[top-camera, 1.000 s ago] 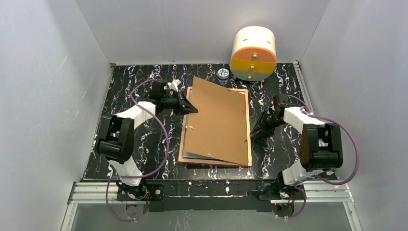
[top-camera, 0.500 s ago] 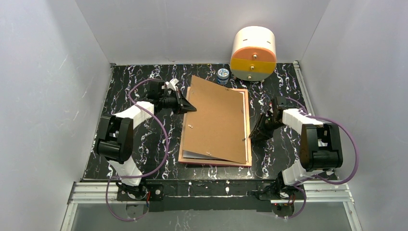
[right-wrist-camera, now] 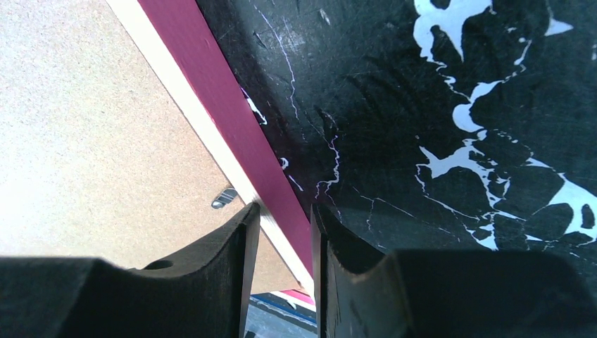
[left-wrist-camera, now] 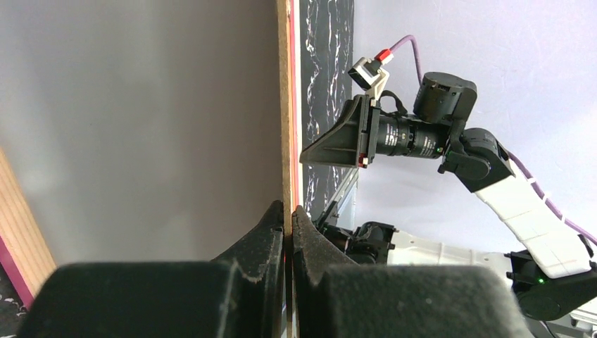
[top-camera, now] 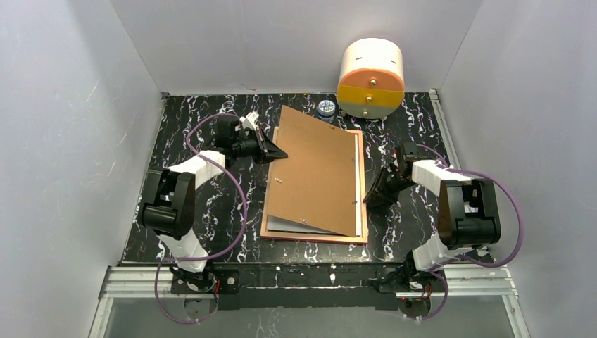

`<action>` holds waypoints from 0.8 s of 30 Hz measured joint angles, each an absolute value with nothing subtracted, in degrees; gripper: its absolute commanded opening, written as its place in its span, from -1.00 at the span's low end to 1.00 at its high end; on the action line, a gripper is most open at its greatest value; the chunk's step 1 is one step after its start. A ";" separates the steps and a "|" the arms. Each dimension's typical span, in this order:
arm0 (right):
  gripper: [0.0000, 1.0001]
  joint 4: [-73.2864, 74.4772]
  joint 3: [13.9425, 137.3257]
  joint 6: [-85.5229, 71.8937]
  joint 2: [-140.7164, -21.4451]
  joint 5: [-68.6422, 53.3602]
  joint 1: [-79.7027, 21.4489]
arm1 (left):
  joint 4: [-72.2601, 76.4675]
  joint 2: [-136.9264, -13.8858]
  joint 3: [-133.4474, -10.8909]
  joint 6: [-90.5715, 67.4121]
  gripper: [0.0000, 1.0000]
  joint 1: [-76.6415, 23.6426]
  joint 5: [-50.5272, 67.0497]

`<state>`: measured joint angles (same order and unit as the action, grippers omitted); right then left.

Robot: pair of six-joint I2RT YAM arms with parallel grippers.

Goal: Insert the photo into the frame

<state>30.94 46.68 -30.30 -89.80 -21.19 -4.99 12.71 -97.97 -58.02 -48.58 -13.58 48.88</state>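
The frame (top-camera: 313, 239) lies flat on the table, its pink-red rim showing along the near edge. The brown backing board (top-camera: 317, 176) is held tilted over it. My left gripper (top-camera: 277, 152) is shut on the board's left edge, seen edge-on between the fingers in the left wrist view (left-wrist-camera: 285, 105). A pale sheet, the photo's white back (top-camera: 280, 225), shows under the board's near-left corner. It also fills the left of the left wrist view (left-wrist-camera: 141, 127). My right gripper (top-camera: 369, 200) is closed over the frame's right rim (right-wrist-camera: 232, 134), one finger on each side.
A white cylinder with orange and yellow drawer fronts (top-camera: 371, 77) stands at the back right. A small blue-and-white jar (top-camera: 326, 109) sits just behind the board's far edge. Grey walls enclose the black marbled table (top-camera: 211, 211) on three sides.
My left gripper has moved toward the back, taking the board's left edge with it. The board has turned a little and uncovers more of the pale sheet at the near left. The right gripper has barely moved.
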 measured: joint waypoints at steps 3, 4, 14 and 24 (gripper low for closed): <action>-0.18 30.61 46.68 -30.50 -90.06 -21.45 -5.21 | 15.44 -98.10 -56.86 -49.84 -1.00 -13.61 48.60; -0.18 30.46 46.68 -30.63 -90.15 -21.58 -5.30 | 16.16 -98.17 -56.47 -50.11 -1.00 -13.61 48.47; -0.19 29.47 46.65 -31.55 -90.89 -22.65 -6.26 | 19.55 -98.19 -52.58 -51.81 -1.00 -13.91 47.81; -0.16 28.67 46.59 -32.75 -91.24 -23.09 -6.94 | 14.81 -98.19 -52.42 -47.46 -0.43 -14.13 45.67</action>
<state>28.67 46.59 -32.75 -91.24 -23.09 -6.94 14.81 -98.19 -52.42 -47.46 -14.13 45.67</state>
